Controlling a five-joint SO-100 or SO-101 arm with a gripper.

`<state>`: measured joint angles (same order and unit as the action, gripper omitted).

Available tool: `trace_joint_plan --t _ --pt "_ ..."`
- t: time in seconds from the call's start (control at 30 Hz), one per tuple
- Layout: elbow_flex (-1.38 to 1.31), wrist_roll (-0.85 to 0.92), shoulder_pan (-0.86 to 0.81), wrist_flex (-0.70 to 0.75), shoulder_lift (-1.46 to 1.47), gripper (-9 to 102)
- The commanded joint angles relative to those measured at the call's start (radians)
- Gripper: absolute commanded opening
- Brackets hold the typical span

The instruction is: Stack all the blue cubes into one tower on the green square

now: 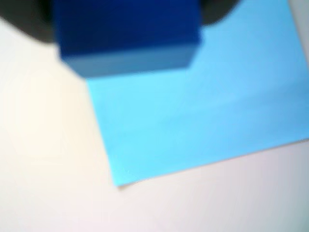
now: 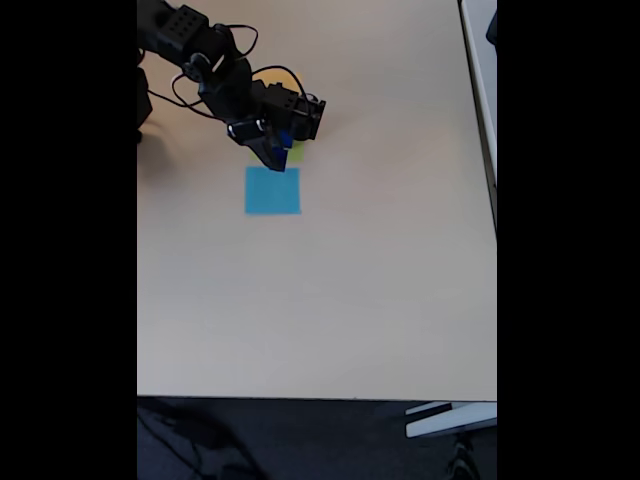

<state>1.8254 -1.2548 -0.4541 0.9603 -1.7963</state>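
My end effector (image 2: 277,150) pinches a dark blue cube (image 1: 128,38) above the bench (image 2: 350,300), at the far edge of the light-blue paper square (image 1: 203,111), beside the partly hidden green square (image 2: 296,149).

Two blue cubes (image 1: 128,36), one light-blue square (image 1: 203,106), one green square (image 2: 295,150).
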Motion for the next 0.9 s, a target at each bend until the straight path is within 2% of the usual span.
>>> trace_joint_plan --t 0.0,0.43,0.87 --pt "-0.109 -0.069 0.061 0.067 -0.092 0" --pt "-0.051 -0.212 0.218 0.098 -0.172 0" --pt "0.08 -0.311 0.296 0.104 -0.247 0"
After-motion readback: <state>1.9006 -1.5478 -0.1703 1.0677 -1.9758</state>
